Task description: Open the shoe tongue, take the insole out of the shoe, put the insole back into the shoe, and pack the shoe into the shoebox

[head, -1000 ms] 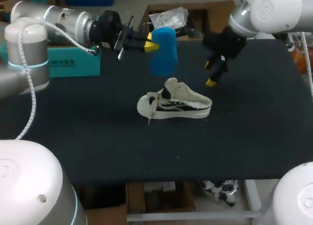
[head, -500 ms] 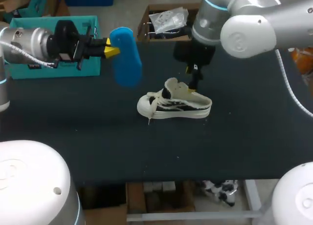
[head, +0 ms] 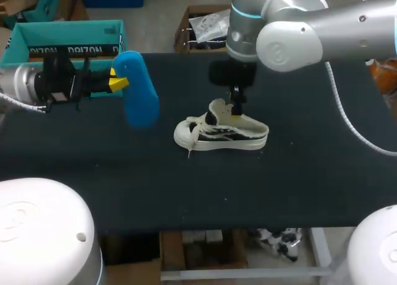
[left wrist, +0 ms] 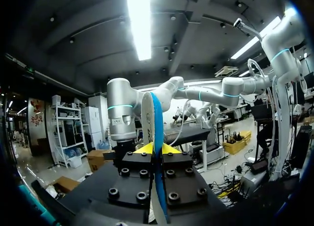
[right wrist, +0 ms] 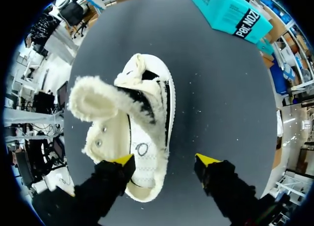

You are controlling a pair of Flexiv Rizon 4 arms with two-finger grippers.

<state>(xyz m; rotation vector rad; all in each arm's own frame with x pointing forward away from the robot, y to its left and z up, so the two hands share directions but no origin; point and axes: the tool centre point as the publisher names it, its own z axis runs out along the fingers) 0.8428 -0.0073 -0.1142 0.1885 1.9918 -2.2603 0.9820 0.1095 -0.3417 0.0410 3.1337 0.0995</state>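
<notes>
One shoe [head: 220,131] lay on the worktop [head: 298,186]; the right hand [right wrist: 165,161] hung spread open over its heel, holding nothing. One blue insole [head: 138,93] was clamped in the left hand [head: 116,82], well left of the shoe, near one shoebox [head: 62,26].

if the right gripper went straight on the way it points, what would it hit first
Most likely the shoe: one finger of the open right gripper sits over its heel end, the other over bare table beside it. How far above the shoe it hangs is hard to judge.
</notes>
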